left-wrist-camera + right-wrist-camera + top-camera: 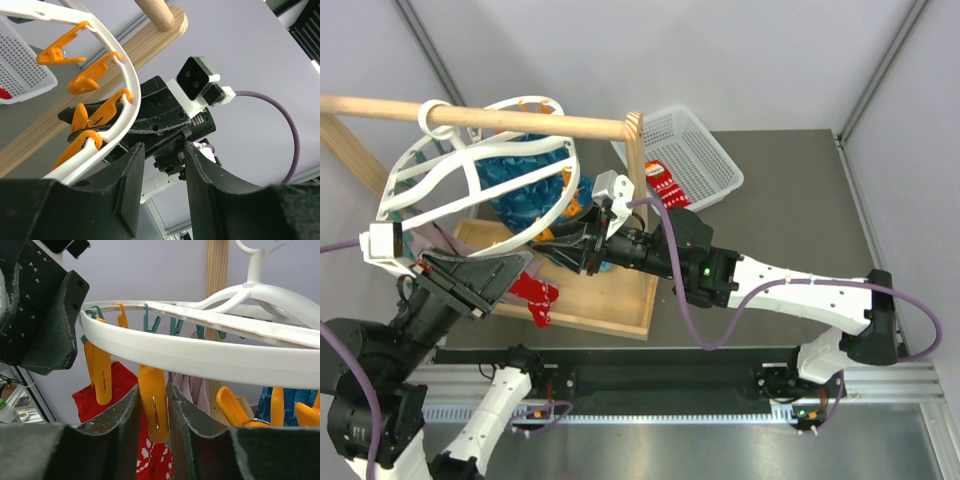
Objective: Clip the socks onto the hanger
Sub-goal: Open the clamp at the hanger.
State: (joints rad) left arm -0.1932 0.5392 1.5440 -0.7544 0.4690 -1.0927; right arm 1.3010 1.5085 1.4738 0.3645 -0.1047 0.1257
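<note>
the right gripper (153,390) is closed narrowly around an orange clip (154,415) on the rim of the hanger (200,352), which hangs from the wooden rail (520,122). the left gripper (164,150) is parted with nothing between its fingers (the rim runs just beside one). a red sock (535,297) sits under the rim near it; a second sock (666,186) lies in the white basket (705,150).

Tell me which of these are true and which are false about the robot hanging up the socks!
1. The hanger hangs from the wooden rail. True.
2. A red sock lies in the white basket. True.
3. The right gripper is far from the hanger. False: its fingers sit either side of an orange clip on the rim.
4. The left gripper holds a blue cloth. False: it is open, with nothing between its fingers.
</note>
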